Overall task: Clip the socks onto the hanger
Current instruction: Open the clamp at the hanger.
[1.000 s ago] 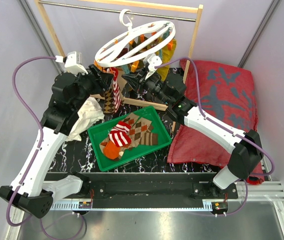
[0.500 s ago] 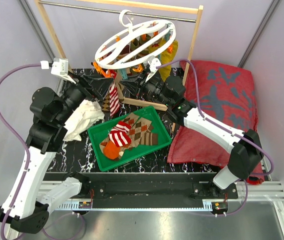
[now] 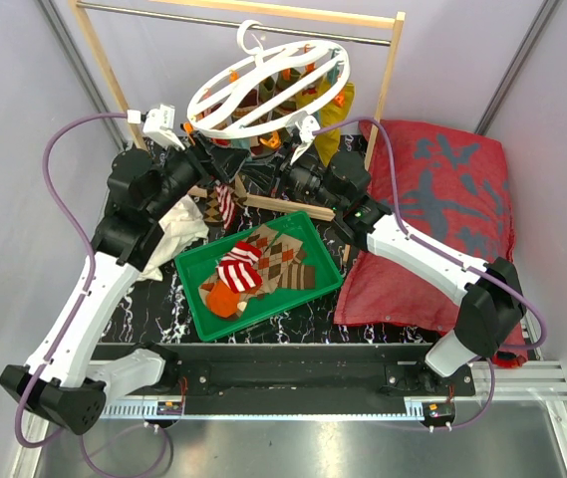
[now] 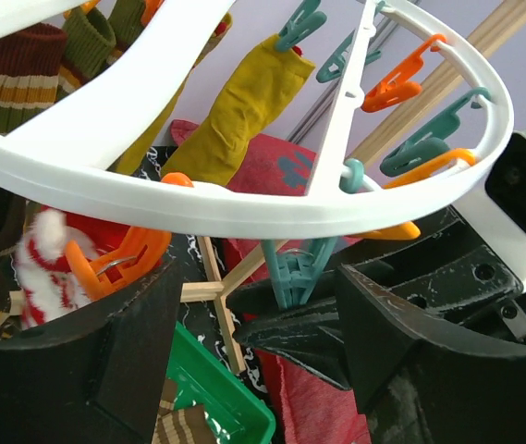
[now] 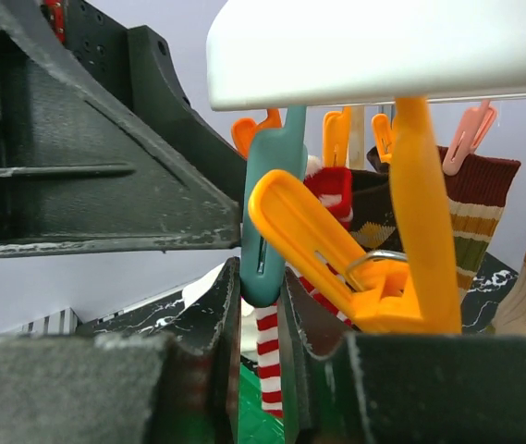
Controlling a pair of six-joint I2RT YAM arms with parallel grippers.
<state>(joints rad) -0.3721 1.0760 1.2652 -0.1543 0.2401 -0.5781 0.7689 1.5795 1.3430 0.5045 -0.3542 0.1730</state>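
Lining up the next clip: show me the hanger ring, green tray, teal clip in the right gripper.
hanger ring [image 4: 198,199], left wrist view, near rim.
green tray [image 3: 188,289], top view, left wall.
teal clip [image 5: 264,222], right wrist view, body.

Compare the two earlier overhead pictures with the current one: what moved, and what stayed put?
The left gripper swung out to the left, away from the hanger, then came back under its ring with jaws open. The ring, dipped on its left side a second ago, now hangs slightly more level. Unchanged: the right gripper clamped on a teal clip, the green tray and the socks in it.
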